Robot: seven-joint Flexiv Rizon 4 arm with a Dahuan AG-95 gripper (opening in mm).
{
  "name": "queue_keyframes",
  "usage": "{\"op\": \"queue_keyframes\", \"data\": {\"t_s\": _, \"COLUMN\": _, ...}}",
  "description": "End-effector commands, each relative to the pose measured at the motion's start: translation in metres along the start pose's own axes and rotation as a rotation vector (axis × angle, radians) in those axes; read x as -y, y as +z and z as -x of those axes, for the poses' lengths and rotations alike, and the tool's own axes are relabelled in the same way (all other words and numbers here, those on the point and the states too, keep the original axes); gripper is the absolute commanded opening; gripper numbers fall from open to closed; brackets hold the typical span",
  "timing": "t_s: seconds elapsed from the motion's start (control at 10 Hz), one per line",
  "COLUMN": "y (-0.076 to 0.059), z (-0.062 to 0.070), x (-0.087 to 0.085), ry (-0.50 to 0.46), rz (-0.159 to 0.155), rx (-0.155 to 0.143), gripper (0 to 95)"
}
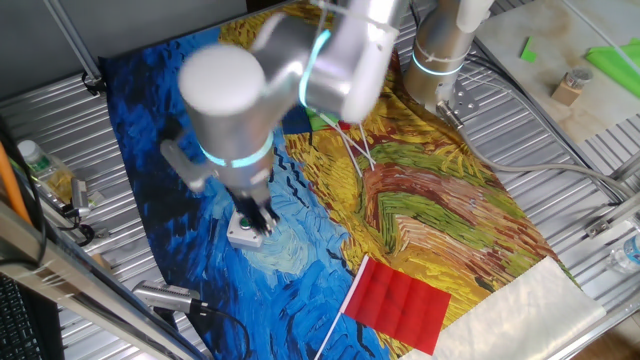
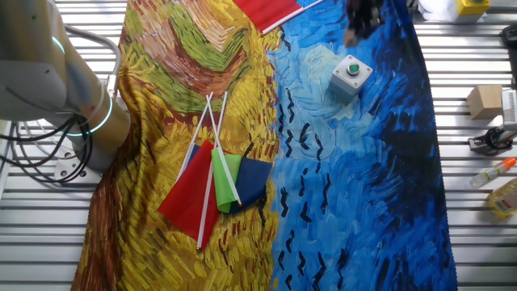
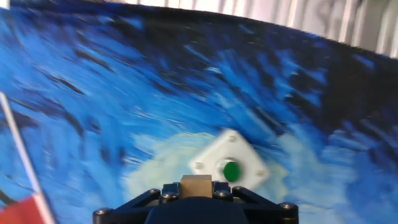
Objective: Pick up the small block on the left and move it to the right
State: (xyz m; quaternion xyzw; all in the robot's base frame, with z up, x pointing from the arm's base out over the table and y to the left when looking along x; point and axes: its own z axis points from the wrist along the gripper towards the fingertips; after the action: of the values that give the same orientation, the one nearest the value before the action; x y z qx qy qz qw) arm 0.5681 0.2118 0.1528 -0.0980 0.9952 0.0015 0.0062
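In the hand view my gripper (image 3: pixel 196 190) is shut on the small block (image 3: pixel 196 183), a tiny tan wooden cube held between the dark jaws. Just ahead and below lies the white button box (image 3: pixel 227 165) with its green button. In one fixed view the gripper (image 1: pixel 259 216) hangs directly over the white box (image 1: pixel 243 233) on the blue part of the painted cloth; the block is hidden by the fingers. In the other fixed view the gripper (image 2: pixel 360 22) is at the top edge, above the white box (image 2: pixel 350 78).
A red flag (image 1: pixel 398 302) lies on the cloth's near edge. A bundle of small flags (image 2: pixel 216 184) lies mid-cloth. The arm's base (image 1: pixel 440 55) stands at the back. A larger pale block with a knob (image 1: pixel 569 89) and bottles (image 2: pixel 494 173) sit off the cloth.
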Motion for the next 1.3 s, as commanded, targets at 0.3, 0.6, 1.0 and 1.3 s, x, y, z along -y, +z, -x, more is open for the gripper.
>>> {"op": "queue_keyframes", "data": {"t_s": 0.3, "y": 0.013, "z": 0.006, "x": -0.028, "ry": 0.034, "rz": 0.045, "rx": 0.052, "gripper": 0.0}}
{"op": "queue_keyframes", "data": {"t_s": 0.6, "y": 0.031, "z": 0.005, "x": -0.033, "ry": 0.042, "rz": 0.041, "rx": 0.060, "gripper": 0.0}}
{"op": "queue_keyframes", "data": {"t_s": 1.0, "y": 0.054, "z": 0.002, "x": -0.037, "ry": 0.037, "rz": 0.038, "rx": 0.081, "gripper": 0.0}}
{"op": "queue_keyframes", "data": {"t_s": 1.3, "y": 0.070, "z": -0.002, "x": -0.041, "ry": 0.033, "rz": 0.034, "rx": 0.089, "gripper": 0.0}}
